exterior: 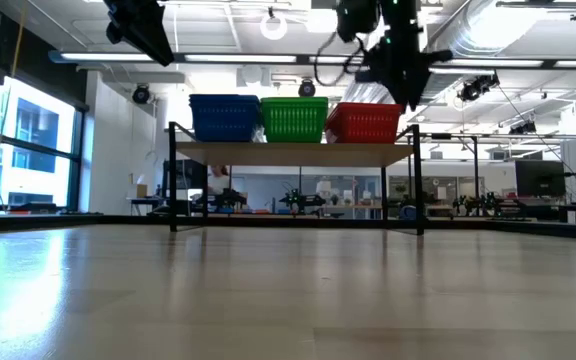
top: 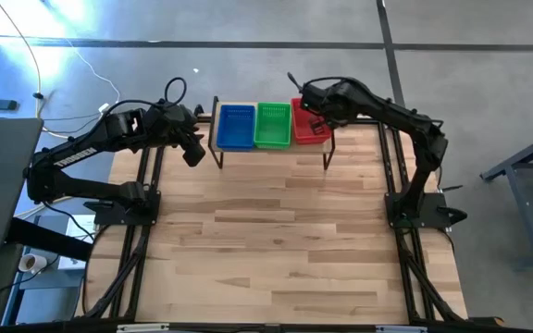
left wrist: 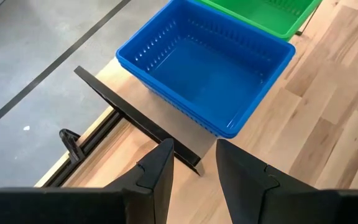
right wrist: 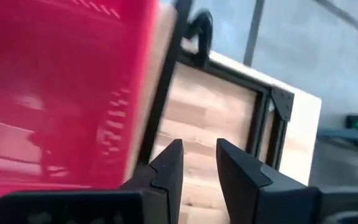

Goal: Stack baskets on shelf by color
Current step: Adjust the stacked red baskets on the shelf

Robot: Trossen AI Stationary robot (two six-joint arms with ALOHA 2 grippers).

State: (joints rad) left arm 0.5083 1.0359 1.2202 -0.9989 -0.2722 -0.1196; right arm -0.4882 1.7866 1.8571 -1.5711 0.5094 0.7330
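Grey concrete floor surrounds the wooden desk (top: 276, 240) in the high view, and the shelf (top: 271, 148) stands at the desk's far edge so both arms can reach it. On it sit a blue basket (top: 236, 127), a green basket (top: 272, 124) and a red basket (top: 305, 126), side by side and touching, one place per colour. The left gripper (top: 193, 148) hangs just beside the shelf's blue end; the right gripper (top: 316, 118) is over the red basket's outer edge.

At desk height, the low view shows the three basket piles level on the plank, the red one slightly skewed under the right arm. How many baskets sit in each pile cannot be told.

From the left wrist, the left gripper's fingers (left wrist: 157, 174) stand apart with nothing between them, aimed at the shelf's edge in front of the blue basket.

From the right wrist, the fingers (right wrist: 169, 168) are likewise parted and empty, close beside the red basket's wall, likely just clear of it. No baskets remain on the desk, so the sorting looks finished.
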